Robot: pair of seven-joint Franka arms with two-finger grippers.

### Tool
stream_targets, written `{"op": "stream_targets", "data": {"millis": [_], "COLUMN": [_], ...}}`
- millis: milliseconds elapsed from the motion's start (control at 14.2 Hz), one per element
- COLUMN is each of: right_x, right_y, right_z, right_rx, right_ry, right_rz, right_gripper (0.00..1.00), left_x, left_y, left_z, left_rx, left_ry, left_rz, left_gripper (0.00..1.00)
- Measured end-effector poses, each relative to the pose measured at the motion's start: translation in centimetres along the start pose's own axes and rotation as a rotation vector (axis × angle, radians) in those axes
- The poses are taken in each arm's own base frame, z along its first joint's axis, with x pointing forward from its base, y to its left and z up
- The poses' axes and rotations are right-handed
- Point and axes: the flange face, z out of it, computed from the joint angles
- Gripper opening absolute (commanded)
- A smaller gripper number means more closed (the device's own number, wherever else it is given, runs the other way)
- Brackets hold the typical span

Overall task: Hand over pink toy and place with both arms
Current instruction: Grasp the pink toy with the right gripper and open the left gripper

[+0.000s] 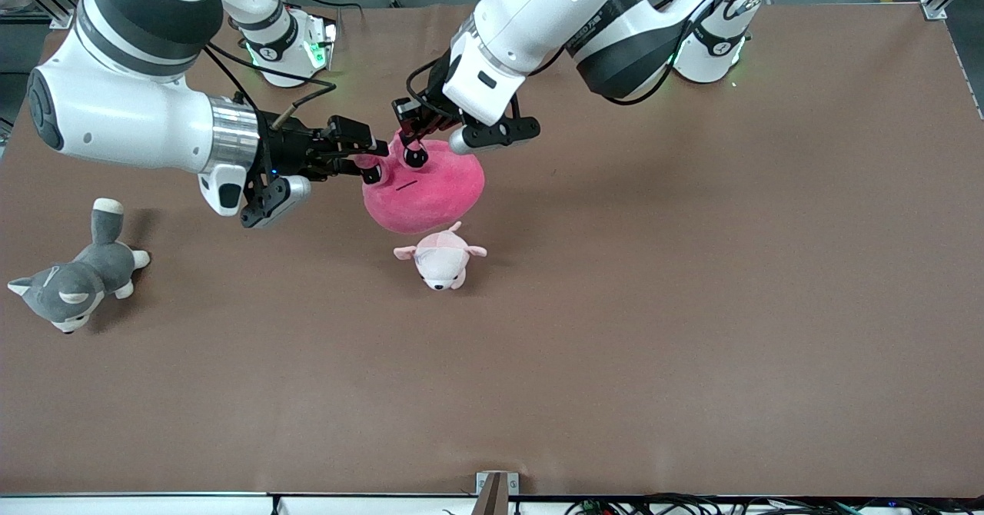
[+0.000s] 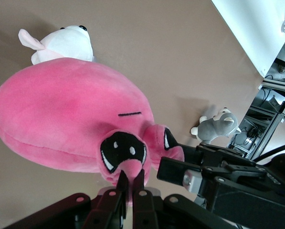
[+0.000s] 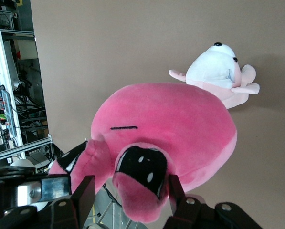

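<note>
The hot-pink toy (image 1: 427, 188) hangs in the air over the middle of the table, just above the small pale plush. My left gripper (image 1: 415, 154) is shut on one ear-like bump beside a black eye. In the left wrist view the left gripper (image 2: 131, 175) pinches that bump of the pink toy (image 2: 70, 114). My right gripper (image 1: 370, 165) is open, its fingers straddling the toy's other eye bump. In the right wrist view the right gripper (image 3: 130, 188) stands wide around the bump of the pink toy (image 3: 180, 119), with one finger (image 3: 85, 191) apart from it.
A small pale pink-and-white plush (image 1: 440, 257) lies on the brown table (image 1: 692, 307) under the toy, nearer to the front camera. A grey-and-white plush dog (image 1: 73, 284) lies toward the right arm's end.
</note>
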Motion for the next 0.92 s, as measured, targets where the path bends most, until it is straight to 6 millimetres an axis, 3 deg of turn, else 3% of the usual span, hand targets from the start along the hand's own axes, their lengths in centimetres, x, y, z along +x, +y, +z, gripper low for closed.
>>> {"op": "stream_targets", "data": {"millis": [635,776,918], "right_x": [0.0,0.0,0.0], "right_y": [0.2,-0.3,-0.6], "right_z": [0.4,0.7,0.9], "right_rx": [-0.051,-0.052,-0.054], "right_ry": [-0.004,-0.001,0.006], "right_rz": [-0.012,-0.020,-0.025], "right_gripper": [0.65,0.56,0.38], "left_x": [-0.1,-0.1,-0.2], "left_y": [0.0,0.0,0.0], "left_z": [0.0,0.0,0.1], "left_rx": [0.000,0.000,0.000], "left_ry": [-0.001,-0.001,-0.002], "left_rz": [0.001,0.001,0.002], "left_gripper": [0.00,0.00,0.00]}}
